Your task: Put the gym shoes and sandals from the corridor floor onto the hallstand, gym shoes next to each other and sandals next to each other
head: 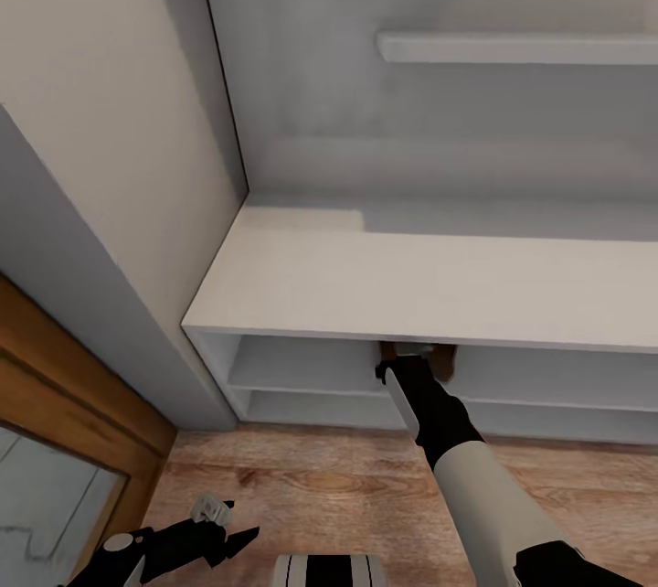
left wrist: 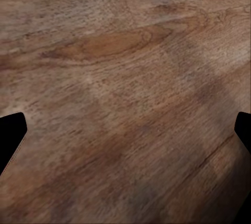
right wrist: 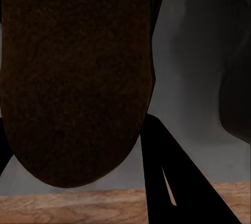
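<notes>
One sandal (right wrist: 73, 77) sits clamped in the right gripper (head: 416, 366), at the mouth of the hallstand (head: 411, 281) upper shelf, its long axis running along the fingers into the opening. Left gripper (head: 215, 528) hangs spread wide, empty, over the corridor floor (left wrist: 125, 77).

Head camera looking down over hallstand (head: 411, 281), left wrist close above floor (left wrist: 125, 77), right wrist seemingly against sandal (right wrist: 73, 77)

You are in a home corridor, probably an entryway. A white hallstand (head: 429, 281) stands on wood-plank floor (head: 311, 486).
</notes>
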